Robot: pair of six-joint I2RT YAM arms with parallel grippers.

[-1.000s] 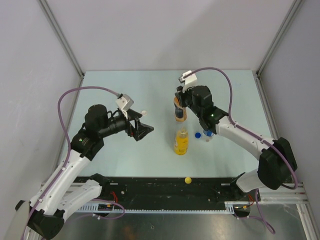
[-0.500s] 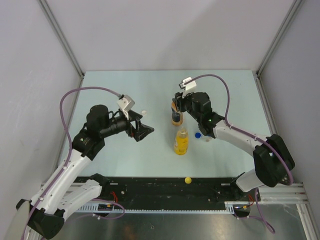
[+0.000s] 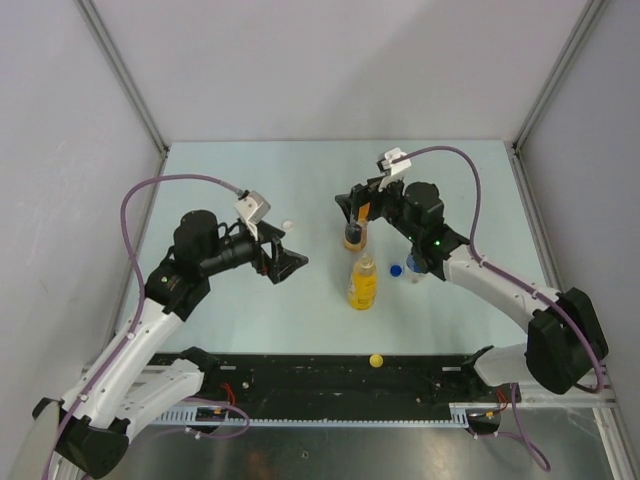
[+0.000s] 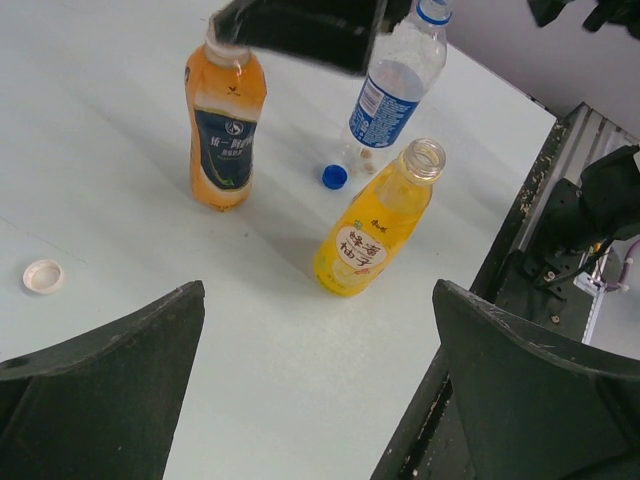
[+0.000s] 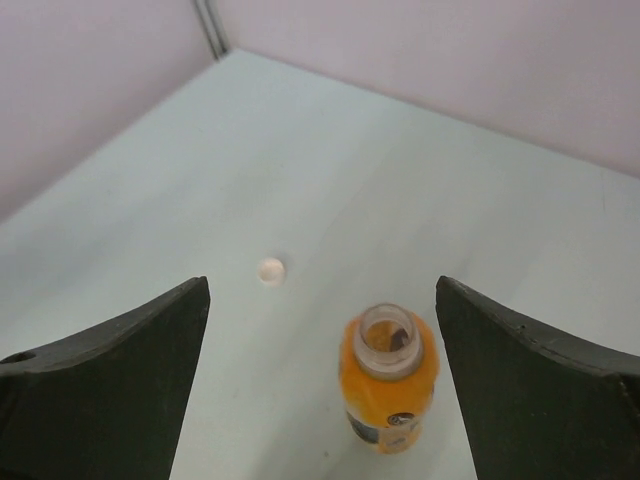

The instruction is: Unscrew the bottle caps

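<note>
The orange bottle (image 3: 352, 238) with a dark blue label stands upright and uncapped (image 5: 390, 372). My right gripper (image 3: 357, 203) hangs open above it, touching nothing (image 5: 322, 292). The white cap (image 3: 288, 224) lies on the table to its left (image 5: 271, 270). The yellow bottle (image 3: 362, 284) stands open-mouthed in the middle (image 4: 375, 228). Beside the clear bottle (image 3: 415, 269) lies the blue cap (image 3: 395, 269). The yellow cap (image 3: 376, 360) rests on the black rail. My left gripper (image 3: 286, 262) is open and empty, left of the bottles (image 4: 320, 300).
A black rail (image 3: 300, 375) runs along the near edge of the pale table (image 3: 250, 180). Grey walls with metal posts close in the back and both sides. In the left wrist view the right arm's dark fingers (image 4: 300, 30) cover the orange bottle's top.
My right gripper opened and let go of the orange bottle's neck. The orange bottle shifted slightly left. The left arm stayed still.
</note>
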